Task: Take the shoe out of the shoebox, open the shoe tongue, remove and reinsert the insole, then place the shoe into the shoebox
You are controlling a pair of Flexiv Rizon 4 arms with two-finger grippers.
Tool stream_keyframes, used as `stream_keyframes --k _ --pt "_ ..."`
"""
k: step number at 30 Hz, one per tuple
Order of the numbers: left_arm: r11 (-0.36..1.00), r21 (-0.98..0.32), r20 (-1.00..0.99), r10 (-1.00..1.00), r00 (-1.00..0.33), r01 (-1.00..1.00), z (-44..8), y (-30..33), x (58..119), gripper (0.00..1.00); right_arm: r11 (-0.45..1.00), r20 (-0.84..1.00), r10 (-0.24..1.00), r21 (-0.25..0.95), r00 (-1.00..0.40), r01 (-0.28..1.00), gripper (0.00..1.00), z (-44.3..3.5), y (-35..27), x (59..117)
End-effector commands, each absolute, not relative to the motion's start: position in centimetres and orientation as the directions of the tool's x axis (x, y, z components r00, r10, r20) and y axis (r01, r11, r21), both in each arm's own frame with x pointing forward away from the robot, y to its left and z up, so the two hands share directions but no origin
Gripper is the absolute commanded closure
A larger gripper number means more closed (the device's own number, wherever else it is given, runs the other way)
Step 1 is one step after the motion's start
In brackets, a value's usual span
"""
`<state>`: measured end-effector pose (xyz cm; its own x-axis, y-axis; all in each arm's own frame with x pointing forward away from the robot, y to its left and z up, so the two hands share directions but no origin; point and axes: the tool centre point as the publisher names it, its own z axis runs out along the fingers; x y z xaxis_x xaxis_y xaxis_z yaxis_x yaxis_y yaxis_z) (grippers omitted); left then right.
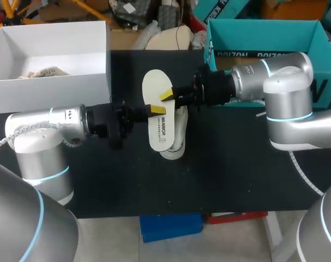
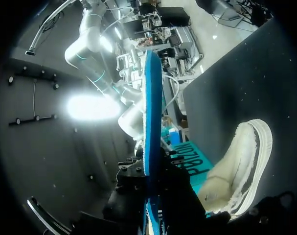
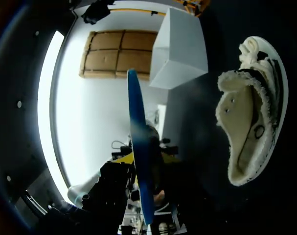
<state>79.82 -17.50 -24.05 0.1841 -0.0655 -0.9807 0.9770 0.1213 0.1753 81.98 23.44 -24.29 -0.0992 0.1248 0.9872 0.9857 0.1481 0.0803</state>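
Mid-frame, you see left fingers [image 1: 154,109] clamped on the insole [image 1: 157,130] and right fingers letting go of it, above the shoe [image 1: 178,143] on the counter [image 1: 236,169].

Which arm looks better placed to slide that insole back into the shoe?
Probably the left. The left gripper pinches the insole above the shoe, while the right gripper is letting go of it.

Pretty clearly a robotics lab, not somebody's house. You've got a left arm [image 1: 40,136] and a right arm [image 1: 285,82], both chunky silver machines with light-blue rings, over a plain black table [image 1: 236,180], plus a white box [image 1: 50,52] and a teal shoebox [image 1: 263,38] along its far edge.
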Motion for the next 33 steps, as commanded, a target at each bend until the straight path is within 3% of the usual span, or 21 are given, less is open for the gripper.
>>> stream_keyframes --k 1,19,33 --pt "0.087 0.142 -0.990 -0.010 0.143 0.986 -24.4 -16.7 78.7 1.00 0.112 0.979 0.166 0.102 -0.120 0.988 0.00 -23.6 21.5 81.5" --pt "0.018 -0.082 -0.938 0.336 -0.083 0.996 -29.8 -10.4 72.9 1.00 0.055 0.863 0.454 0.218 -0.219 0.974 0.00 -22.0 14.8 78.5" --pt "0.024 -0.076 -0.935 0.345 -0.079 0.997 -29.9 -10.2 72.8 1.00 0.052 0.862 0.458 0.216 -0.216 0.975 0.00 -21.9 14.5 78.4"
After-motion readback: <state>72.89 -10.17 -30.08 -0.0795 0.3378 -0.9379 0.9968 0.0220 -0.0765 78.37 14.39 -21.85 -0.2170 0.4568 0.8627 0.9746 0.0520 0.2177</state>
